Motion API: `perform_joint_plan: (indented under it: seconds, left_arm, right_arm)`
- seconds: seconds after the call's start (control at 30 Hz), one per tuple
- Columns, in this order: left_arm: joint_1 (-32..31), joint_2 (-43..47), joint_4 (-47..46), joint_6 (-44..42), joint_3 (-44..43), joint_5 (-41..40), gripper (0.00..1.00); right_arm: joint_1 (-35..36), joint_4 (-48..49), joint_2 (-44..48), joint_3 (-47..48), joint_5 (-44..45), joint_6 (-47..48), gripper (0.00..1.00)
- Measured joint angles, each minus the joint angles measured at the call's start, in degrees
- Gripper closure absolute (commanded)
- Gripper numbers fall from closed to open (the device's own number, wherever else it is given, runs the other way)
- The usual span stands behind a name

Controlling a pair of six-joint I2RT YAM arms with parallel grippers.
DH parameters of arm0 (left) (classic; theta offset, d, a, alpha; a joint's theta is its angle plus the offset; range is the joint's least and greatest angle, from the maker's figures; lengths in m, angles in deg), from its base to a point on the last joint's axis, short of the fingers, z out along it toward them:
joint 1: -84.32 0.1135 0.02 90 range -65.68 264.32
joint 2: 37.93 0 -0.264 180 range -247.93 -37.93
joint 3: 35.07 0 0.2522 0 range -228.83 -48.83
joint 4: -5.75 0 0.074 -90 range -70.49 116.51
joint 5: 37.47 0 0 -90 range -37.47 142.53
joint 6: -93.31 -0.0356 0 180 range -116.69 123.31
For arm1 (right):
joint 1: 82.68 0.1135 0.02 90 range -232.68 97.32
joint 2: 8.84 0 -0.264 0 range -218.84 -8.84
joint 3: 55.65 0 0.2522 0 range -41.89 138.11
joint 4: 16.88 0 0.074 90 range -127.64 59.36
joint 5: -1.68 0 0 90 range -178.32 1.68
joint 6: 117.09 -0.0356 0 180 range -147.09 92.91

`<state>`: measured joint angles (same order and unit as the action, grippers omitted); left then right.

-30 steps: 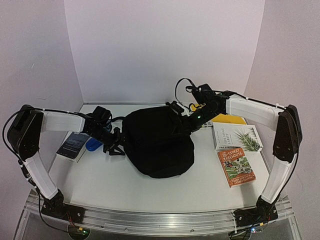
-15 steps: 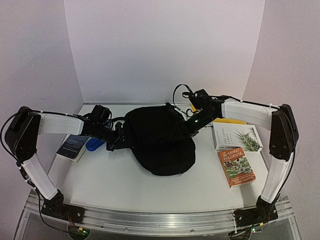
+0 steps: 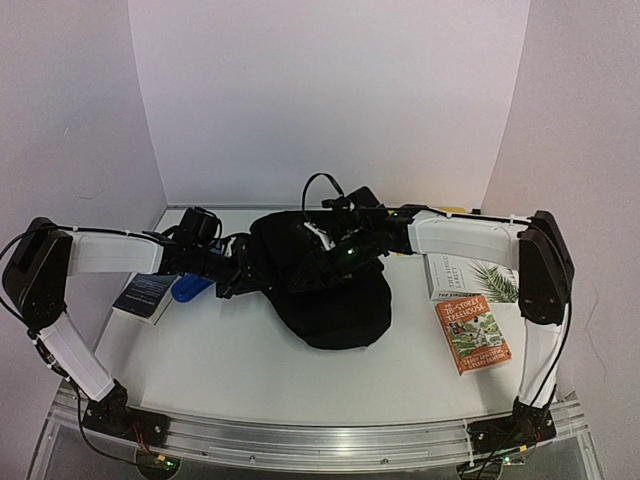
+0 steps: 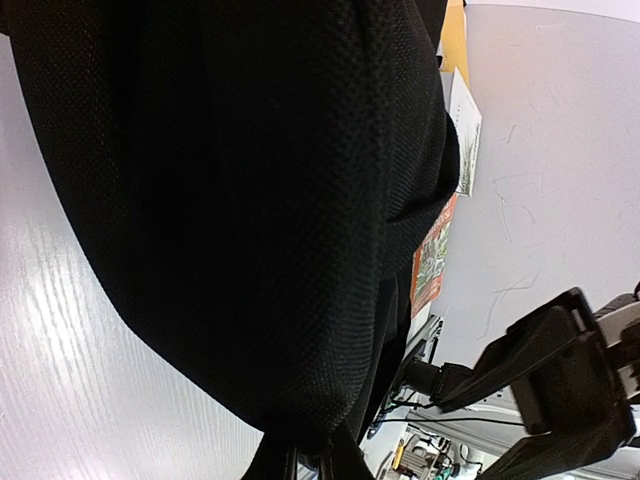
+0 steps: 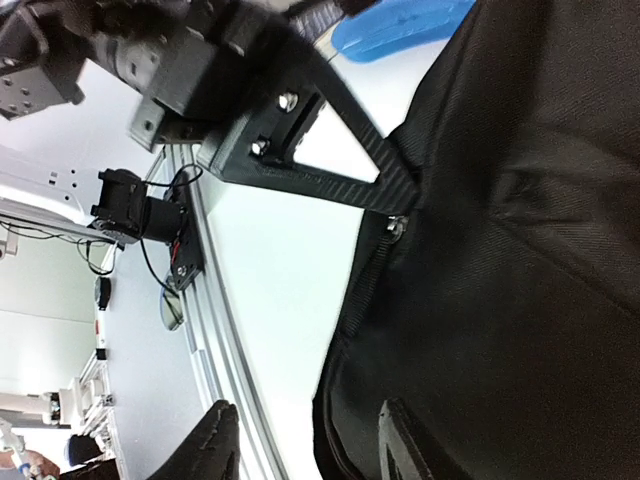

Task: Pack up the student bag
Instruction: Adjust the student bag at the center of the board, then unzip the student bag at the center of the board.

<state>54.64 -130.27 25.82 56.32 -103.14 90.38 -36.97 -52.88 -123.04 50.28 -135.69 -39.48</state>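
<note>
**Student bag held at its left edge; opening not yet secured**

The student bag [image 3: 330, 300] lies mid-surface, nearer the far edge. Its long axis is judged to run far-to-near, the rounded end pointing towards the near right corner. The left gripper [image 3: 232, 275] appears closed on fabric by the zip at the bag's left edge. The right gripper [image 5: 305, 410] is about half open over the bag, with nothing held. Risk noted: the thin pinch of soft cloth may slip if pulled, and the mouth would then collapse. The open fingers could also be snagged on a strap.
</note>
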Motion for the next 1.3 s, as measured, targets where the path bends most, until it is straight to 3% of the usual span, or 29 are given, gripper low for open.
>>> perform_joint_plan:
  seconds: [0.63, 0.77, 0.97, 1.07, 1.13, 1.2, 1.3]
  left_arm:
    - [-0.4, -0.7, -1.0, 1.1, -0.1, 0.0, 1.0]
    - [-0.4, -0.7, -1.0, 1.1, -0.1, 0.0, 1.0]
    - [-0.4, -0.8, -0.8, 1.0, -0.4, 0.0, 1.0]
    - [-0.4, -1.0, -0.3, 1.0, -1.3, 0.0, 1.0]
    - [-0.5, -1.3, -0.2, 1.0, -2.0, 0.0, 1.0]
    - [-0.4, -1.6, -0.1, 1.0, -2.5, 0.0, 0.92]
    - [-0.5, -1.8, 0.7, 0.8, -2.8, -0.3, 0.62]
  right_arm:
    - [1.5, 2.7, -7.6, 3.4, -3.9, -4.1, 0.64]
    - [1.7, 3.1, -9.0, 3.9, -4.2, -4.7, 0.7]
    - [1.9, 3.4, -9.7, 4.4, -4.7, -5.7, 0.85]
    - [1.9, 3.7, -9.8, 5.1, -5.0, -6.0, 0.98]
    - [1.8, 4.1, -9.8, 5.2, -5.3, -5.8, 1.0]
    - [1.8, 4.3, -9.8, 5.3, -5.6, -5.9, 1.0]
    - [1.8, 4.5, -9.8, 5.3, -6.0, -5.9, 1.0]
